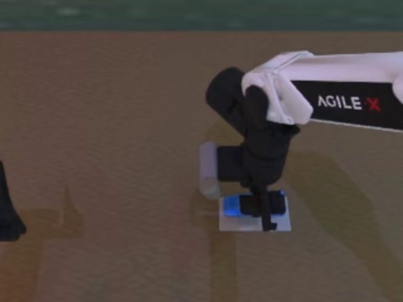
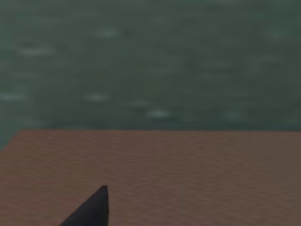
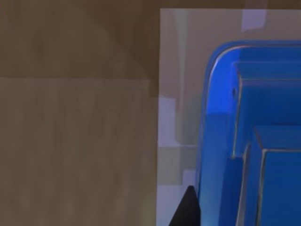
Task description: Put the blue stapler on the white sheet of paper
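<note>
Brown bench: right end effector is clamped on the blue stapler, directly below lies the white sheet of paper. Release gently, then lift straight.

Left end effector parked; grip unclear.

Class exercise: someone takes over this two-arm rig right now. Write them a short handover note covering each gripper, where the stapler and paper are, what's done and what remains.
Right gripper: down over the blue stapler; whether it grips it cannot be seen.
Left gripper: parked at the table's left edge, idle.
Blue stapler: lying over the white sheet of paper, right of centre on the table; the right wrist view shows paper beside it.
The right arm's grey wrist camera hangs just beyond the sheet's left corner.
Done: stapler brought over the sheet.
Left: confirm release, lift the right arm clear.
</note>
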Tool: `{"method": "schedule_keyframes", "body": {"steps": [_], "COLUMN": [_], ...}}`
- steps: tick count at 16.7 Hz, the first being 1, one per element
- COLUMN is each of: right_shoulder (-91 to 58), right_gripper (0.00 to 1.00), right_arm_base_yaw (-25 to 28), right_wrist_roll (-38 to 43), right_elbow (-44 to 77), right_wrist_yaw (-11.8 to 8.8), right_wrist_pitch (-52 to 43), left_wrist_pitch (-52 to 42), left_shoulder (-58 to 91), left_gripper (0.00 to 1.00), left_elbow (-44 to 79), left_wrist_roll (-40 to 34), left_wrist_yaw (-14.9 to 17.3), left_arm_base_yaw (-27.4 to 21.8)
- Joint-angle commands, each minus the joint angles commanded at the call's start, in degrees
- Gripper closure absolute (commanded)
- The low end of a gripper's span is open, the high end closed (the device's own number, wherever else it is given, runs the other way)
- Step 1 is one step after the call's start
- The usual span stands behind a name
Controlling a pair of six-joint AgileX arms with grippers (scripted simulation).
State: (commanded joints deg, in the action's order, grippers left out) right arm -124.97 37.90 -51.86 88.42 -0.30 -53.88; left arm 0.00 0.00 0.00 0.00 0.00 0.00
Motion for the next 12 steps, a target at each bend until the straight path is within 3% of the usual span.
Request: {"method": "schedule_keyframes", "body": {"steps": [6, 12], "right_shoulder": [0.0, 0.0], "right_gripper": [0.02, 0.0], "right_arm_base_yaw": [0.0, 0.0], "right_wrist_roll": [0.0, 0.0], "right_elbow": [0.0, 0.0], "right_wrist_yaw": [0.0, 0.0], "right_wrist_pitch": [0.0, 0.0], "left_wrist_pitch": [0.0, 0.0], "left_shoulder": [0.0, 0.0], "left_gripper": [0.0, 0.0], "left_elbow": [0.0, 0.0], "left_wrist_roll": [0.0, 0.0], "left_wrist_yaw": [0.0, 0.0], "left_arm_base_yaw": [0.0, 0.0]}}
